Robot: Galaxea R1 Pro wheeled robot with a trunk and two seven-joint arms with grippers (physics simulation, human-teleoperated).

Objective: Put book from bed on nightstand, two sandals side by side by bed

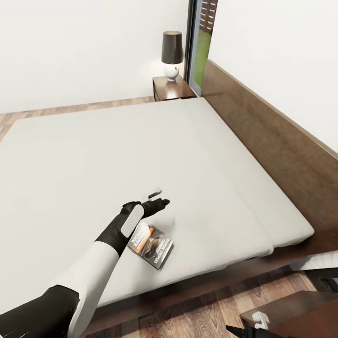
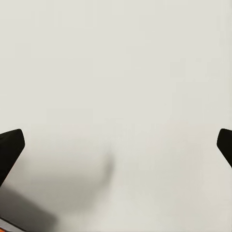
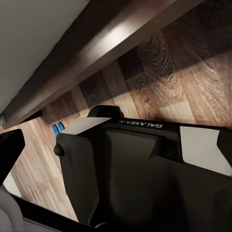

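Observation:
The book (image 1: 151, 244), dark with white lettering and an orange stripe, lies flat on the bed's grey mattress (image 1: 117, 155) near its front edge. My left gripper (image 1: 158, 197) hovers open over the mattress just past the book, while the forearm covers the book's left corner. In the left wrist view the fingertips (image 2: 10, 147) stand wide apart over bare mattress, and an orange sliver of the book (image 2: 5, 227) shows at the edge. My right gripper (image 3: 118, 144) is open, low beside the bed. Small blue sandals (image 3: 57, 129) lie on the floor by the bed frame (image 3: 96, 53).
A dark nightstand (image 1: 164, 91) with a black-shaded lamp (image 1: 171, 54) stands at the bed's far corner, by the window. The brown headboard (image 1: 281, 145) runs along the right. Another dark wooden top (image 1: 300, 305) sits at the near right. My own base (image 3: 135, 179) shows in the right wrist view.

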